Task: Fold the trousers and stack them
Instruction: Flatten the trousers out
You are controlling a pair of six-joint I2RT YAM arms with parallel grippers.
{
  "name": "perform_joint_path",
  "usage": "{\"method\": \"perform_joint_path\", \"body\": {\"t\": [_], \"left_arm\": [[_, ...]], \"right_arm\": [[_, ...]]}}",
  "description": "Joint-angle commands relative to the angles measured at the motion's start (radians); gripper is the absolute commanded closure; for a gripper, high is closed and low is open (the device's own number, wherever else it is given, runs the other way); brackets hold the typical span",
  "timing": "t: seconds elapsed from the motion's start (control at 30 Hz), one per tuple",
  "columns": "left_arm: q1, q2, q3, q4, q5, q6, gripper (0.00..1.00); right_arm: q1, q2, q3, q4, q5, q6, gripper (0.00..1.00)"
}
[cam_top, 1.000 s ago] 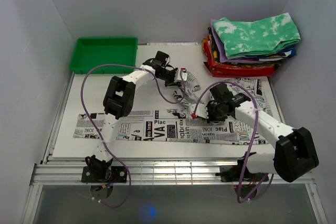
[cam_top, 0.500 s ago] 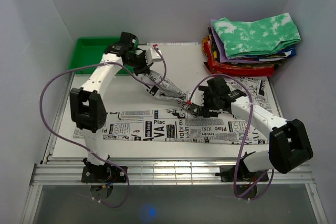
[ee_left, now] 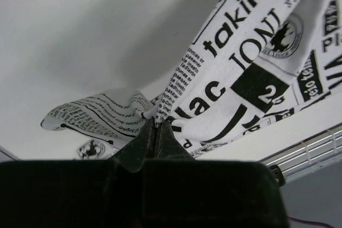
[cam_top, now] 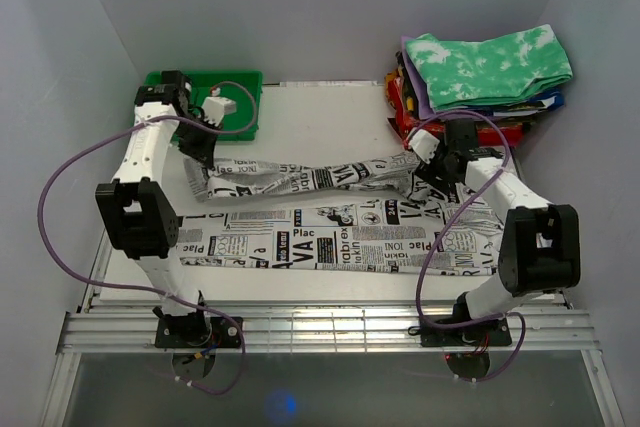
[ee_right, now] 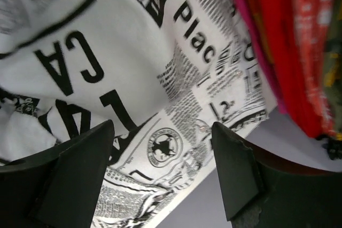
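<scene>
Jaws pinched tight on the left gripper, with a fold of the trousers caught between them near the tabletop's far-left corner, just beside the green tray. Right gripper stands wide, holding nothing, printed cloth beneath it, close to the stack of folded clothes at the far-right corner. One leg stretches twisted between the two grippers; the other lies flat along the near edge.

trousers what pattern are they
The trousers are white with black newspaper text and headlines, clearest in the left wrist view.
</scene>
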Motion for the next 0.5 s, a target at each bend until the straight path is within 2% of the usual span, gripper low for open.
{"method": "perform_joint_path", "body": {"t": [0.0, 0.17, 0.23, 0.27, 0.33, 0.4, 0.47], "left_arm": [[0.148, 0.040, 0.019, -0.112, -0.081, -0.146, 1.00], [0.200, 0.208, 0.085, -0.100, -0.076, -0.213, 1.00], [0.200, 0.261, 0.135, -0.012, -0.113, -0.244, 1.00], [0.200, 0.310, 0.178, 0.039, -0.127, -0.269, 0.88], [0.201, 0.365, 0.204, 0.053, -0.128, -0.271, 0.77], [0.201, 0.454, 0.331, 0.032, -0.171, -0.278, 0.66], [0.208, 0.476, 0.426, -0.014, -0.186, -0.260, 0.62]], "right_arm": [[-0.009, 0.066, -0.044, 0.029, 0.047, -0.002, 0.25], [-0.042, 0.152, -0.111, 0.105, 0.159, -0.039, 0.33], [-0.060, 0.175, -0.116, 0.118, 0.194, -0.053, 0.35], [-0.072, 0.196, -0.116, 0.116, 0.210, -0.057, 0.35], [-0.077, 0.207, -0.119, 0.116, 0.218, -0.066, 0.36], [-0.088, 0.203, -0.127, 0.115, 0.218, -0.074, 0.37], [-0.095, 0.181, -0.133, 0.109, 0.210, -0.085, 0.37]]}}
